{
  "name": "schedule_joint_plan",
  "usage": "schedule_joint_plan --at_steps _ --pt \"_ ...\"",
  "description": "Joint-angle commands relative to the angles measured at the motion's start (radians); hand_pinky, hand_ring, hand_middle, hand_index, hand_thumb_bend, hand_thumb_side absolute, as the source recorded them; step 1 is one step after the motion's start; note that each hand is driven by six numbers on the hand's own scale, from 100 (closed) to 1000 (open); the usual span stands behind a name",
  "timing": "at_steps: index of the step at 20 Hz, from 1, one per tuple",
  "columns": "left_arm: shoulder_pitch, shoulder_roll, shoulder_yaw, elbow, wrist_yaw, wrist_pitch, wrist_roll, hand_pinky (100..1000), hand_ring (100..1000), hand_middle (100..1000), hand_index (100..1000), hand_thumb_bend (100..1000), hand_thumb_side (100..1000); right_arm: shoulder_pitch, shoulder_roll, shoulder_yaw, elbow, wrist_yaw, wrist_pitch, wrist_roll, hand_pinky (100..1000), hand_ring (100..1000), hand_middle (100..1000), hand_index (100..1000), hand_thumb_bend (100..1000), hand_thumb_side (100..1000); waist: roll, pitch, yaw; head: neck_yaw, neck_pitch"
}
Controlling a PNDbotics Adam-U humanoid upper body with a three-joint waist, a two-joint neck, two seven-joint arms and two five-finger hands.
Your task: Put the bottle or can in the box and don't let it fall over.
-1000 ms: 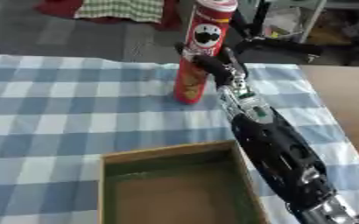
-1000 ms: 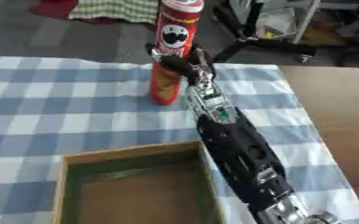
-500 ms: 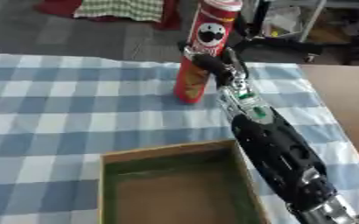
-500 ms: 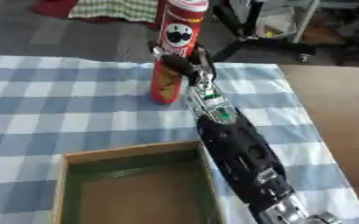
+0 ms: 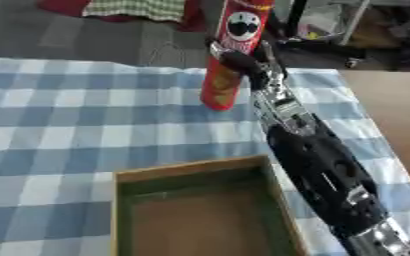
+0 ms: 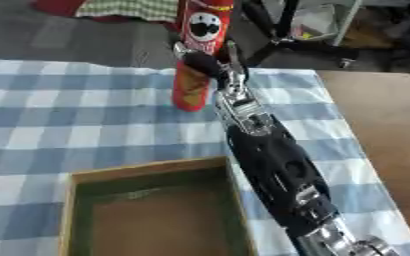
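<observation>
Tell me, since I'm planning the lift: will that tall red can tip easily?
Probably. The can is tall and narrow, so a sideways nudge could topple it. The right hand wraps its middle, which should steady it. It looks stiff and may roll if dropped.

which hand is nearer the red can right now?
Right. The right hand is curled round the red can, which stands tilted on the checked cloth. The left hand shows in neither view.
</observation>
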Motion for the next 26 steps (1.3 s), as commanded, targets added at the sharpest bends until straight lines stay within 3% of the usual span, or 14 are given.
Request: schedule_joint_plan --at_steps 1,6,16,21,26 --pt "0.001 0.019 0.007 -0.018 -0.006 -0.002 -0.003 1000 837 873 796 384 642 -0.024 -0.035 0.002 -0.052 0.008 0.004 0.014 817 549 475 365 251 100 0.009 -0.042 -0.002 0.002 0.008" --pt "0.006 0.022 0.009 -0.016 -0.004 -0.002 -0.002 1000 838 877 796 382 641 -0.027 -0.038 0.017 -0.114 -0.015 0.025 0.036 818 536 468 354 227 100 0.013 -0.068 -0.017 0.011 0.028" --pt "0.039 0.031 0.017 -0.008 0.001 -0.003 0.005 1000 840 878 797 376 638 -0.022 -0.035 0.08 -0.323 -0.145 0.154 0.058 823 540 473 360 218 100 0.026 -0.152 -0.072 0.045 0.108" --pt "0.066 0.044 0.023 -0.003 0.001 -0.005 0.01 1000 841 878 797 374 636 0.04 -0.02 0.124 -0.46 -0.218 0.196 0.048 819 538 474 358 222 100 0.026 -0.203 -0.105 0.062 0.165" --pt "0.084 0.053 0.026 0.001 0.0 -0.007 0.015 1000 841 877 797 374 633 0.116 -0.009 0.177 -0.597 -0.252 0.255 0.053 812 542 477 357 227 100 0.024 -0.237 -0.124 0.072 0.193"
